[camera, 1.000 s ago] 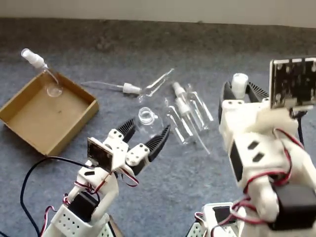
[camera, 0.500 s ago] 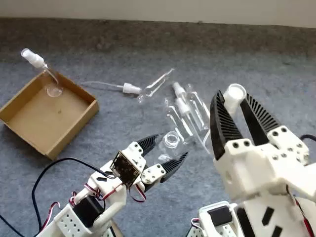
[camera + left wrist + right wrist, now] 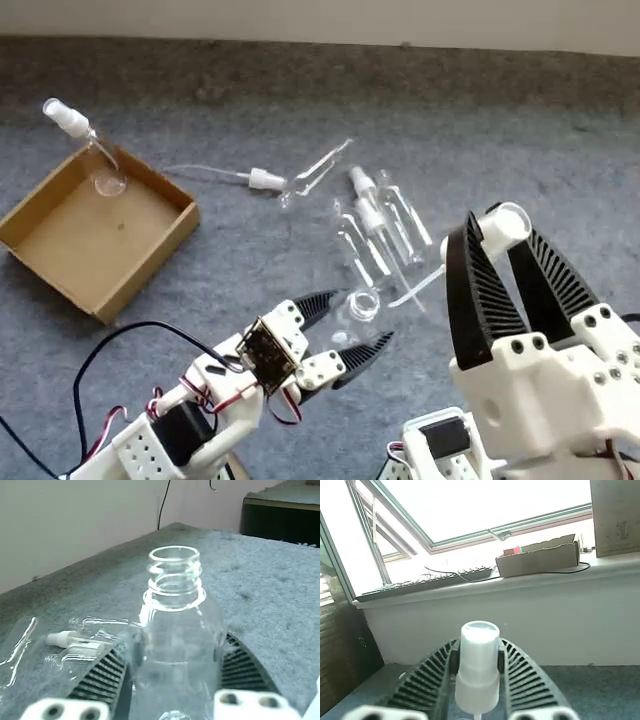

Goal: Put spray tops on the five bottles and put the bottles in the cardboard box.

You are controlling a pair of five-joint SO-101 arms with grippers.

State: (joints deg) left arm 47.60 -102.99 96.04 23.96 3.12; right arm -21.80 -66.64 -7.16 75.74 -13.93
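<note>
Grey carpet (image 3: pixel 480 130) under box (image 3: pixel 150 265), bottles (image 3: pixel 400 215)

A capped bottle (image 3: pixel 95 150) leans in the cardboard box (image 3: pixel 90 235), left of loose bottles (image 3: pixel 372 235).

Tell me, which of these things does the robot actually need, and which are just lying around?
Needed: open bottle, spray top, cardboard box, capped bottle leaning in it, loose bottles, spare spray top.
Lying about: keyboard, windowsill box.
</note>
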